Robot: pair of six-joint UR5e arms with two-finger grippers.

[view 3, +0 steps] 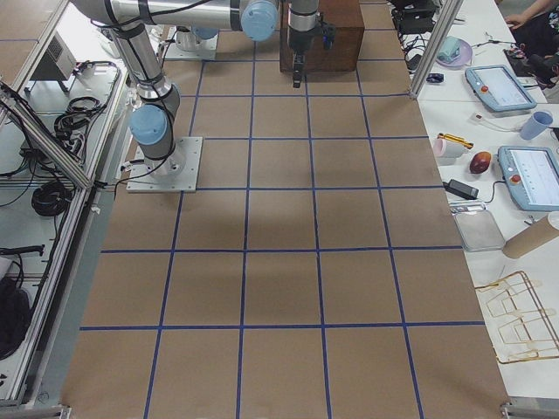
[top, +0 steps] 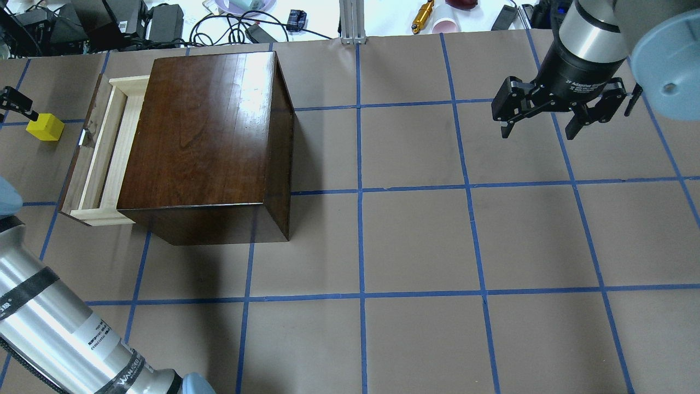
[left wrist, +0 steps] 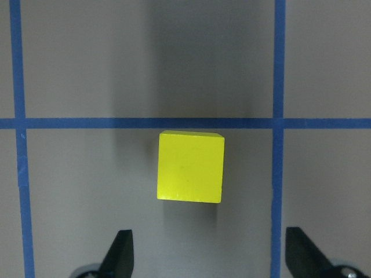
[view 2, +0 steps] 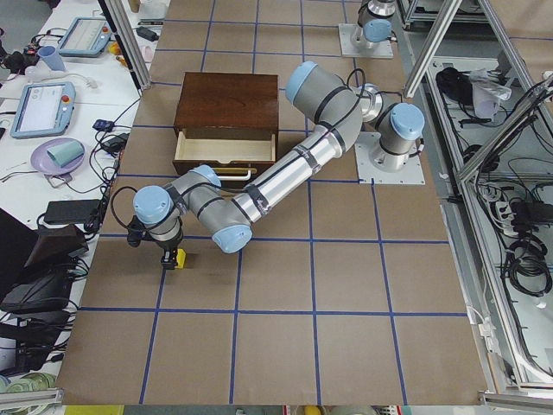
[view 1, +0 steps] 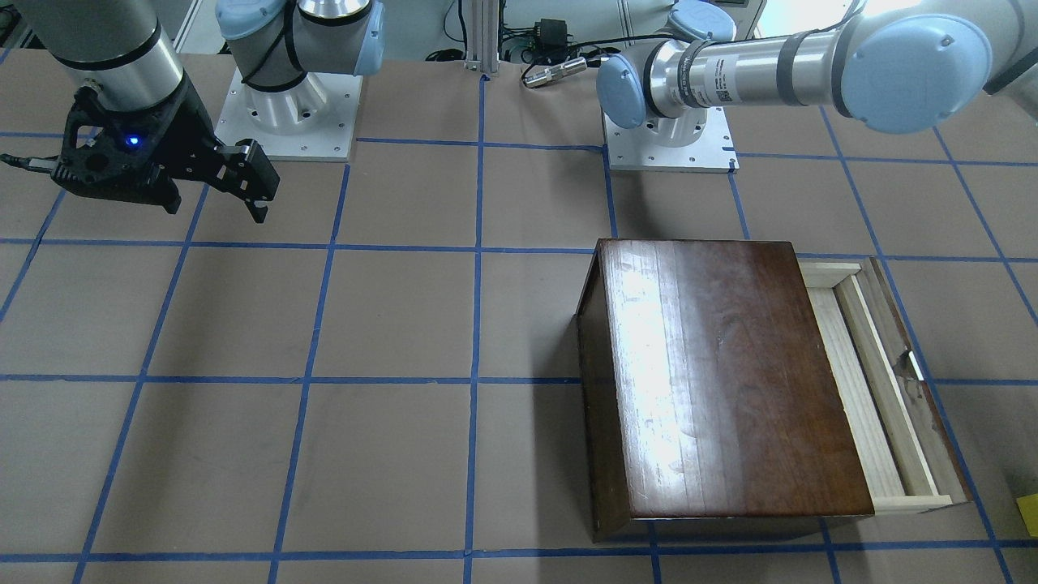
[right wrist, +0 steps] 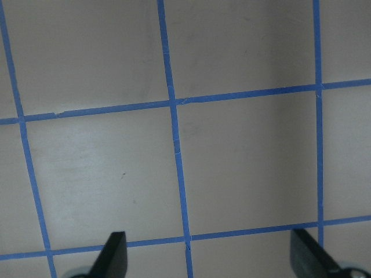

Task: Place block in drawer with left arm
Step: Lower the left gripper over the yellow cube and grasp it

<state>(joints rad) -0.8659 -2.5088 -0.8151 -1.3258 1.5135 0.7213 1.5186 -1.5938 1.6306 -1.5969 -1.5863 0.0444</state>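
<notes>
The yellow block [left wrist: 191,167] rests on the table just below a blue tape line, centred under my open left gripper [left wrist: 208,249], whose fingertips [left wrist: 123,246] stand apart from it. In the overhead view the block [top: 45,127] lies left of the drawer [top: 104,158], which is pulled out of the dark-brown box [top: 202,126] and shows nothing inside. The exterior left view shows the left gripper [view 2: 168,252] just above the block [view 2: 176,258]. My right gripper [top: 541,128] hangs open and empty over the far right of the table.
The box [view 1: 730,373] stands between the two arms, its open drawer [view 1: 868,389] facing the table's left end. The left arm's long forearm [view 2: 285,169] reaches past the drawer front. Cables and desk items lie beyond the far table edge [top: 350,38].
</notes>
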